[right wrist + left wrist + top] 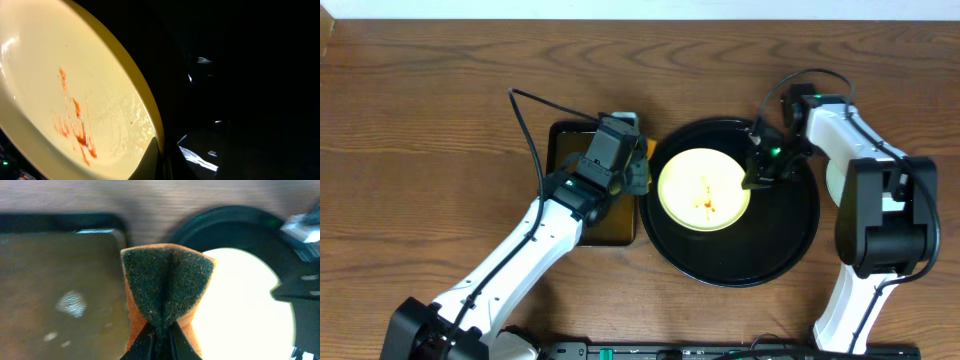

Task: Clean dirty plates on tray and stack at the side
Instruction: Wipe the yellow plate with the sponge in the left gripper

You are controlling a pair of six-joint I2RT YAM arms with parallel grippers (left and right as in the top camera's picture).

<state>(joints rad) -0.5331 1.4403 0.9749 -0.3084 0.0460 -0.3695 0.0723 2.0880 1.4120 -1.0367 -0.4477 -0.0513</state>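
Note:
A pale yellow plate (705,190) with reddish sauce smears lies in the left part of the round black tray (760,250). My right gripper (752,182) is shut on the plate's right rim. In the right wrist view the fingers (161,162) pinch the rim of the smeared plate (75,90). My left gripper (638,172) is shut on an orange sponge with a dark green scouring face (167,287), held between the pan and the plate's left edge (245,310). A pale mint-white plate (832,180) shows partly behind the right arm, off the tray.
A dark rectangular pan (620,228) sits left of the tray, mostly under my left arm. It holds murky water (60,290). A black cable (530,130) runs over the table behind the pan. A dark bar (720,350) lies along the front edge.

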